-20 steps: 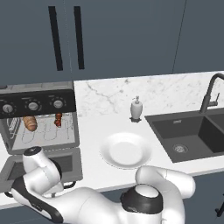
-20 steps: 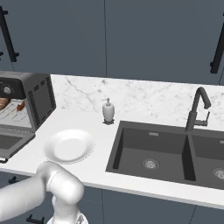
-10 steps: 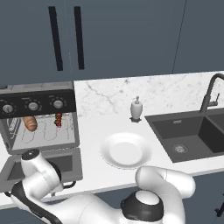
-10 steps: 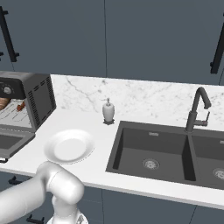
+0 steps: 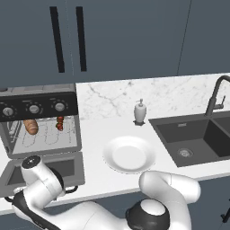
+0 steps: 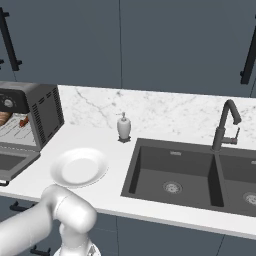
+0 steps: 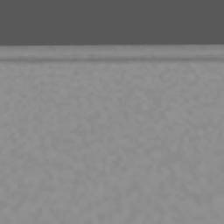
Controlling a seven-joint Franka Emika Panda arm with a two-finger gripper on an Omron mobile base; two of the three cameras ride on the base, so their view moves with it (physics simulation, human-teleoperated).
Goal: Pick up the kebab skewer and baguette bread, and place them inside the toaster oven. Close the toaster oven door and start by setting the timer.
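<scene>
The baguette bread (image 5: 31,126) and the kebab skewer (image 5: 59,122) lie side by side on the rack inside the toaster oven (image 5: 40,119). The toaster oven door (image 5: 42,171) hangs open, flat, just above my arm. I cannot tell if my claw is open.

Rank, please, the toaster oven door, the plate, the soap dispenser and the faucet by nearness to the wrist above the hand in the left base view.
1. toaster oven door, beside the wrist, lower left.
2. plate, centre counter.
3. soap dispenser, behind the plate.
4. faucet, far right.
</scene>
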